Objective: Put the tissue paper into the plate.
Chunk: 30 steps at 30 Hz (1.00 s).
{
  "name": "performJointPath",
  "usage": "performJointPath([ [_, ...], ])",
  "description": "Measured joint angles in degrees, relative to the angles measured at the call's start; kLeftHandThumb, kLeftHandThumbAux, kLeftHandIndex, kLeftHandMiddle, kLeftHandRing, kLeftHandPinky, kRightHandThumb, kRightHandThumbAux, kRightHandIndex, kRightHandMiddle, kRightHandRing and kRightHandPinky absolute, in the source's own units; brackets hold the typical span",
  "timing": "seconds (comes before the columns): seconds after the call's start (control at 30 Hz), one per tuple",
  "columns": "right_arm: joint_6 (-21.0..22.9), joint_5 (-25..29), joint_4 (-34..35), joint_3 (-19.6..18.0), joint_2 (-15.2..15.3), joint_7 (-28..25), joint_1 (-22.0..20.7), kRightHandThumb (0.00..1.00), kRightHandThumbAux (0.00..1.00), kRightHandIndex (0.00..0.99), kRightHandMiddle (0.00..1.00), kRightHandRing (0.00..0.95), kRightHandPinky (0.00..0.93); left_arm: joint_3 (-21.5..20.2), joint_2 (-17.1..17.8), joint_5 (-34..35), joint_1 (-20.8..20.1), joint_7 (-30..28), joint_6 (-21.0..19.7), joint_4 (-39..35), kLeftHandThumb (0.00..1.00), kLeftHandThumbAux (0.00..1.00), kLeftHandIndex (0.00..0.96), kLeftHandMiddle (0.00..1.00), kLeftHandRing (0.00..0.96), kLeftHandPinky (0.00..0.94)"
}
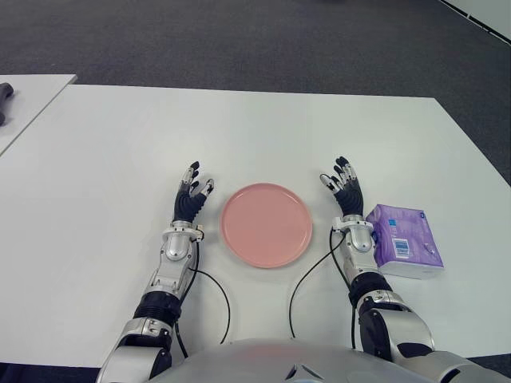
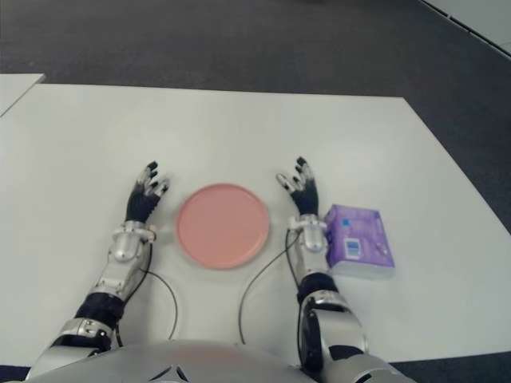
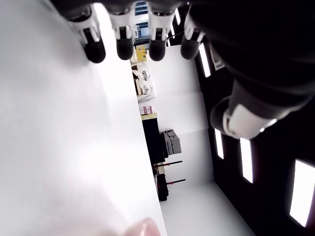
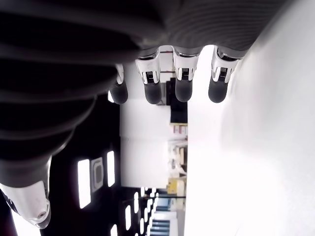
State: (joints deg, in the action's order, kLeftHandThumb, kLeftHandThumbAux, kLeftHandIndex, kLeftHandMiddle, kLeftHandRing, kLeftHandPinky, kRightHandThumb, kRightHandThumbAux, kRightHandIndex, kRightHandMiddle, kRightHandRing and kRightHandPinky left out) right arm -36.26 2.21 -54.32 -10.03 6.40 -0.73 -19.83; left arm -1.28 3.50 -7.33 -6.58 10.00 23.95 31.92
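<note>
I see the white table (image 1: 263, 128) filling most of the view, and near its middle sits the pink plate (image 1: 266, 224), which I use as my landmark. The plate holds nothing. Right of the plate, beyond my right hand (image 1: 345, 190), lies the purple tissue pack (image 1: 406, 240), flat on the table, just beside my right wrist; whether the two touch I can't tell. My left hand (image 1: 192, 196) shows just left of the plate. Both hands have their fingers extended and apart, gripping nothing.
</note>
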Motion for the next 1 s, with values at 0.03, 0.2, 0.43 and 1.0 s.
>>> performJointPath([
  [0.03, 0.0, 0.0, -0.1, 0.0, 0.1, -0.1, 0.0, 0.116, 0.607, 0.018, 0.045, 0.042, 0.075, 0.0, -0.1, 0.0, -0.1, 0.0, -0.1, 0.0, 0.037, 0.563, 0.000, 0.000, 0.000, 0.000],
  [0.2, 0.0, 0.1, -0.4, -0.1, 0.4, -0.3, -0.2, 0.116, 0.607, 0.018, 0.045, 0.042, 0.075, 0.0, -0.4, 0.0, -0.2, 0.3, -0.2, 0.0, 0.036, 0.564, 0.000, 0.000, 0.000, 0.000],
  [0.43, 0.4, 0.1, -0.7, -0.2, 1.0, -0.8, -0.6, 0.123, 0.605, 0.025, 0.051, 0.046, 0.078, 0.1, -1.2, -0.1, -0.4, 1.1, -0.6, 0.0, 0.028, 0.562, 0.000, 0.000, 0.000, 0.000],
  [1.0, 20.8, -12.2, 36.4, 5.0, 2.6, -2.3, -5.3, 0.293, 0.566, 0.040, 0.044, 0.010, 0.019, 0.2, -2.3, -0.1, -1.6, 1.3, -0.5, -0.1, 0.026, 0.568, 0.000, 0.000, 0.000, 0.000],
])
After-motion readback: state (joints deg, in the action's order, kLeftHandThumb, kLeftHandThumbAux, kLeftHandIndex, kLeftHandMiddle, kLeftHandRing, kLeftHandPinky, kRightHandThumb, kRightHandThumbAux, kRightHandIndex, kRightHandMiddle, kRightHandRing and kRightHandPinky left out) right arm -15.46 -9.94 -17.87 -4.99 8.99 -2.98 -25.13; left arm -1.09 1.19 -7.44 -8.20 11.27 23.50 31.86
